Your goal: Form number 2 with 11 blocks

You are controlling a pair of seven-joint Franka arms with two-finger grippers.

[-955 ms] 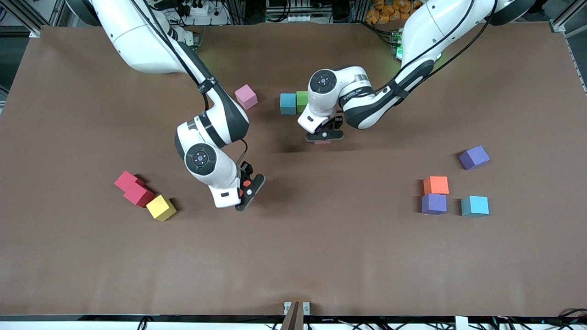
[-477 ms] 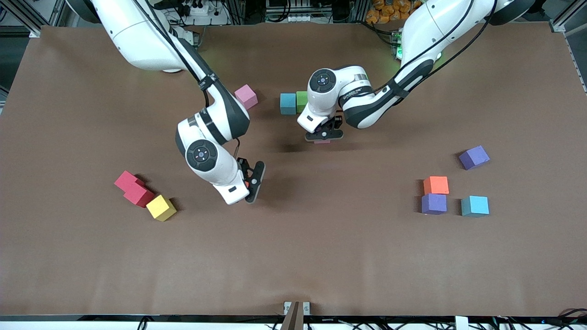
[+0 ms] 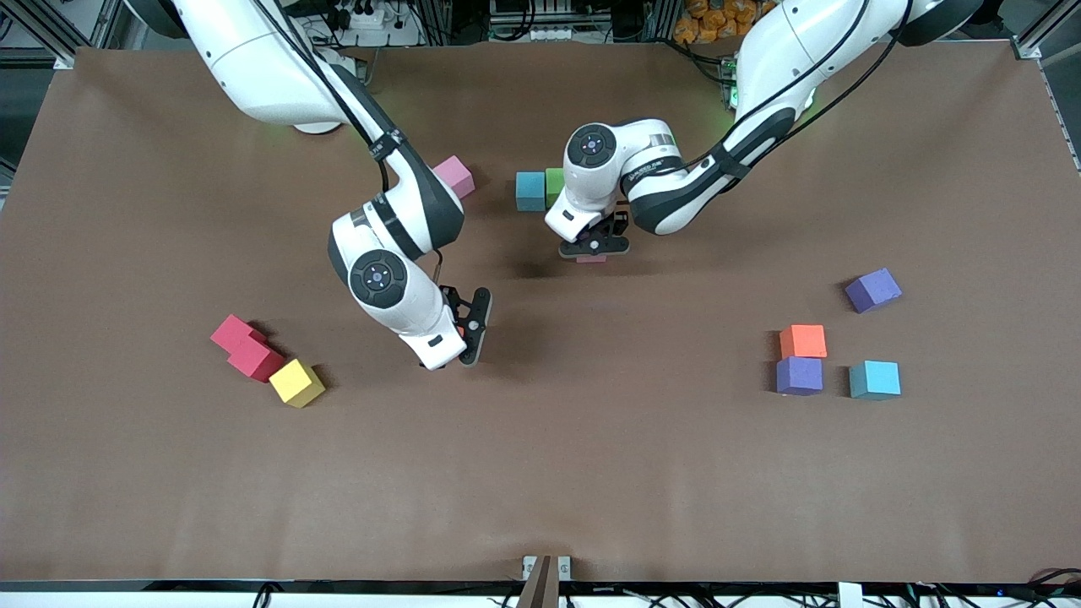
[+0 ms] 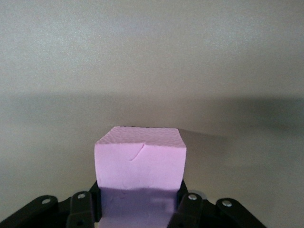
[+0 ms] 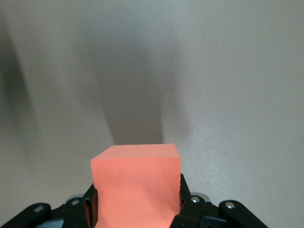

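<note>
The right gripper (image 5: 137, 209) clamps an orange block (image 5: 136, 183) above the bare tabletop (image 5: 228, 71).

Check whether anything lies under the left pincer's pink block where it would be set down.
Nothing visible does. The left pincer holds the pink block over bare table, beside the blue block and green block.

I see a brown matte table cover (image 3: 540, 473) filling nearly the whole front view, faintly creased toward 6 o'clock. At 6 o'clock, on its edge, sits a small metal bracket (image 3: 546, 572) with a dark upright piece in it. Black and white cables (image 3: 929, 596) run along the strip under that edge, toward 5 o'clock. At 11 o'clock I make out a white power strip (image 3: 369, 15) with plugs. At 1 o'clock there's a heap of small orange items (image 3: 718, 17); can't tell what they are. Aluminium frame rails (image 3: 1040, 38) show at 2 o'clock.
</note>
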